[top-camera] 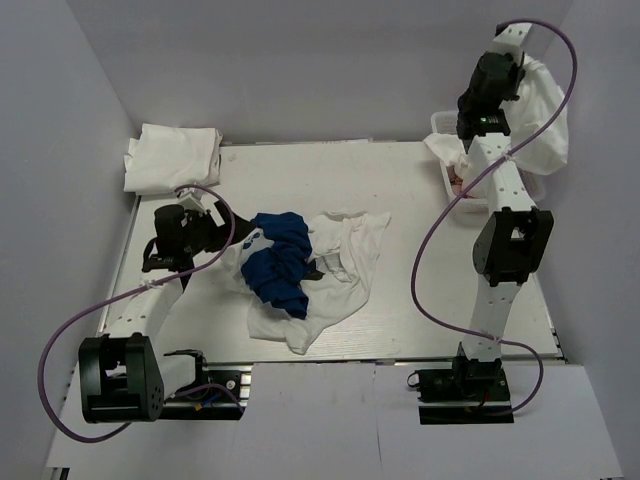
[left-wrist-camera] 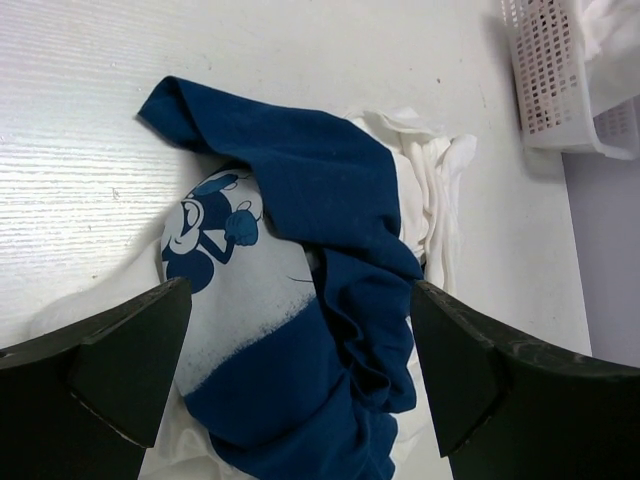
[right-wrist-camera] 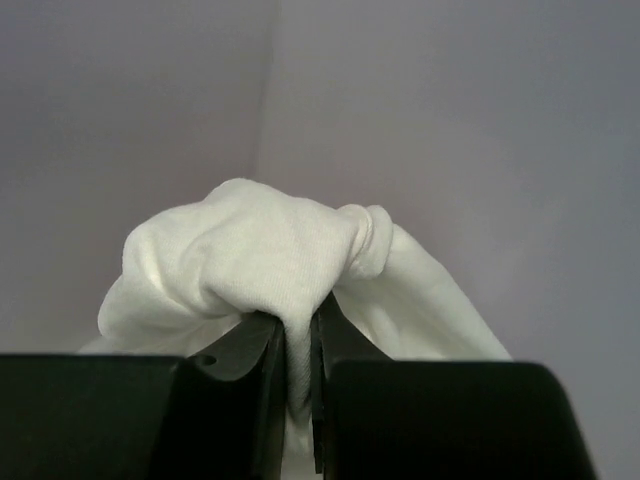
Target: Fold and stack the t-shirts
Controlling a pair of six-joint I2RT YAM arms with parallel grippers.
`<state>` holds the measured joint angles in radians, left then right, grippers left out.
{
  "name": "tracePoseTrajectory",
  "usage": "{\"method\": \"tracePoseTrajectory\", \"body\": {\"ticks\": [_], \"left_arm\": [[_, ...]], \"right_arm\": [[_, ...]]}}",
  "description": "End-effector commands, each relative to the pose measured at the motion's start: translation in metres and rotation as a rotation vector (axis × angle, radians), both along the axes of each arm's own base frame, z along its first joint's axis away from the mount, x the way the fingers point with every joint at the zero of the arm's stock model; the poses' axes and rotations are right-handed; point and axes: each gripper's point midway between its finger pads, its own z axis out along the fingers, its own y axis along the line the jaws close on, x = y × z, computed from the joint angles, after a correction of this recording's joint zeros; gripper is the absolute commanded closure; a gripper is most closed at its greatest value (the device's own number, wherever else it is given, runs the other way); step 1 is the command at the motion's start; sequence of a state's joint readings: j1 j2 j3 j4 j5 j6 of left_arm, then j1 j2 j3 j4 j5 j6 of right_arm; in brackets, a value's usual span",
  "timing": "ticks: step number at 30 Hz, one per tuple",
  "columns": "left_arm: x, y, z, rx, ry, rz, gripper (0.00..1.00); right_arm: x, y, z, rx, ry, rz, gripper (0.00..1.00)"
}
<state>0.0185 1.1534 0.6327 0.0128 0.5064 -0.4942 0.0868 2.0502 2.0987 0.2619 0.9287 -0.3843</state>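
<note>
- Step in hand: fetching a fresh shirt. The right claw (right-wrist-camera: 298, 340) is closed on a bunched fold of a white t-shirt (right-wrist-camera: 250, 250), pinched between its fingers.
- In the overhead view that shirt hangs in the air at 2 o'clock of the table (top-camera: 400, 180), above the white basket (top-camera: 437, 122), with its lower part trailing towards the basket.
- The left claw (left-wrist-camera: 298, 290) is wide open and holds nothing. It hovers over the 9 o'clock edge of the crumpled heap (top-camera: 300, 270) at the table's centre.
- The heap is not yet folded: white cloth mixed with blue cloth (left-wrist-camera: 320, 170) and a blue cartoon print (left-wrist-camera: 210, 235).
- A folded pile (top-camera: 170, 155) of white cloth sits at 10 o'clock; I judge it to be the stack.
- Next move, my judgement: let the lifted shirt go over the basket and grip again. Laying it out later needs a second grip to spread it, and the heap crowds the middle.
- Hard to make out: whether the heap is one garment or several, how many shirts the pile holds, and what remains in the basket, which the right arm partly covers.
- The lifted shirt's hem is cut off in the right wrist view.
</note>
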Motion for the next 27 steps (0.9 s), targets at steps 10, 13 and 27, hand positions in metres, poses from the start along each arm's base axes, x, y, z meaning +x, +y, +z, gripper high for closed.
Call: {"method": "tracePoseTrajectory", "body": {"ticks": [10, 13, 27], "left_arm": [[0.0, 0.015, 0.032, 0.047, -0.078, 0.081, 0.0], [-0.001, 0.023, 0.033, 0.048, -0.083, 0.145, 0.0], [-0.004, 0.044, 0.038, 0.102, 0.042, 0.269, 0.0]], "right_arm": [[0.03, 0.125, -0.134, 0.468, 0.309, 0.833, 0.1], [-0.004, 0.168, -0.107, 0.502, 0.28, 1.031, 0.1], [-0.214, 0.406, -0.221, 0.537, 0.523, 1.48, 0.1]]}}
